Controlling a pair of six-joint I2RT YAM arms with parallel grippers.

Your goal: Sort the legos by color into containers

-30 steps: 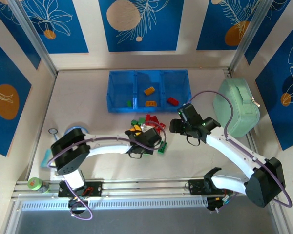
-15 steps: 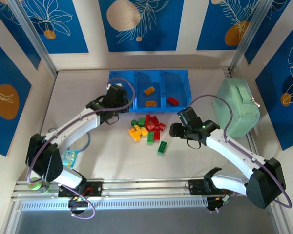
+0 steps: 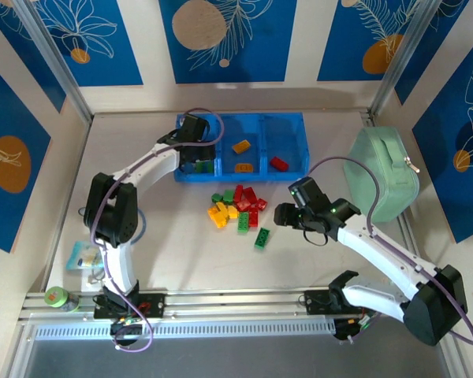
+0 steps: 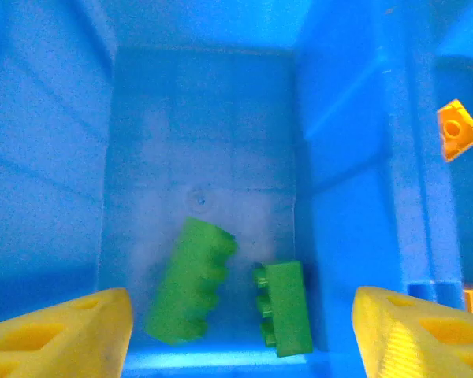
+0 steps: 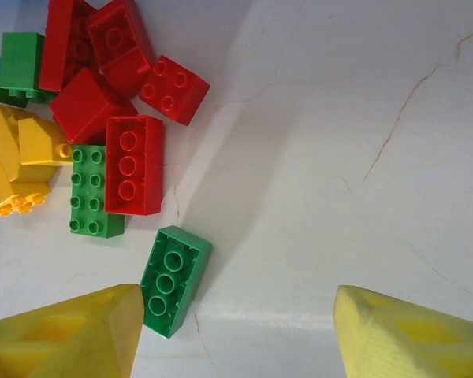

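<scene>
Overhead, the left pincer hangs over the left compartment of the blue tray, while the right pincer hovers near the legos heaped on the worktop. From the left wrist, its jaws stand wide and empty above two green bricks on the compartment floor, not touching each other. It should rise straight, clear of the walls. From the right wrist, the jaws are half open and hold nothing. A lone green brick lies off-centre, so centre first. The bricks are small, studded and glossy, in red, green and yellow.
</scene>
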